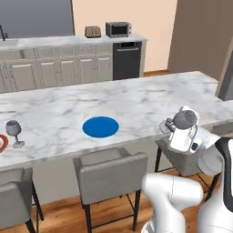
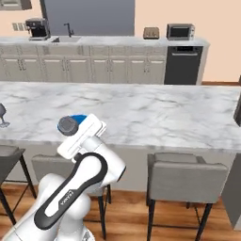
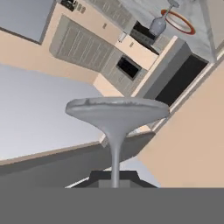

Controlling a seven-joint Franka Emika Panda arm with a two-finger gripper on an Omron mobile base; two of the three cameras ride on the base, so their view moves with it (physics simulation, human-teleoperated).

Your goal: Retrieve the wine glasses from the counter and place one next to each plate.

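Marble island [image 1: 136,98] | hand [image 3: 114,181] pinches wine glass [image 3: 116,116] stem

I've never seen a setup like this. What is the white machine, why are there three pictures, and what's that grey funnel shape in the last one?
The white machine is a robot arm on a driving base, in a computer-rendered kitchen. Two pictures come from cameras on its base, looking over the arm from its left and right. The third comes from a camera on its hand, so it looks tilted.

On the marble island lie a blue plate and, at the left edge, a red-rimmed plate with a wine glass standing beside it.

The funnel shape is a second wine glass, seen close. The gripper is shut on its stem, so the arm is carrying it, near the island's edge to the right of the blue plate.
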